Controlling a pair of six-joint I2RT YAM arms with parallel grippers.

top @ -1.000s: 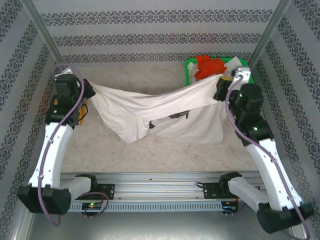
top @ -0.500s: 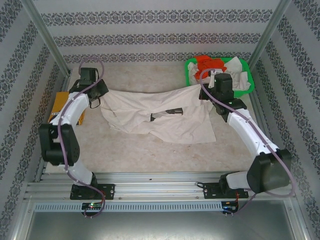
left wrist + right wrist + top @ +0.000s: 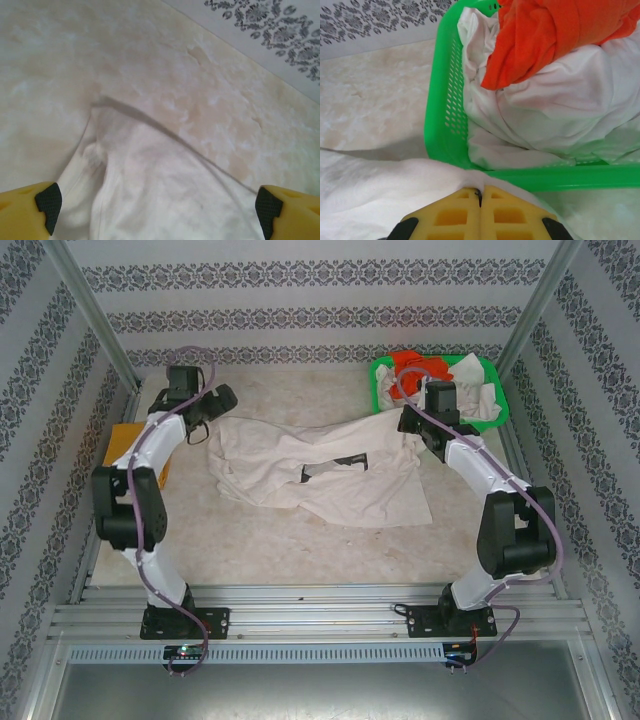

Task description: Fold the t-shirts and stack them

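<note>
Nearest the arm bases ran the bare table (image 3: 300,540), smooth, pale and marbled. Then came the cream-white t-shirt (image 3: 320,490), spread across the middle, rumpled, with soft folds along its near hem and a black print (image 3: 335,465) at its centre. By its far-left corner the left gripper (image 3: 218,403) hovered with jaws parted wide, holding nothing. From the wrist, its black-padded yellow fingers (image 3: 47,205) stood well apart over limp, seamed cloth. Far right, the right gripper (image 3: 412,425) was clamped tight, its ribbed yellow fingers (image 3: 450,217) pinching the shirt's edge. Just beyond, the perforated green plastic basket (image 3: 440,100) held crumpled white shirts (image 3: 545,110), with an orange-red shirt (image 3: 545,35) bunched on top.
</note>
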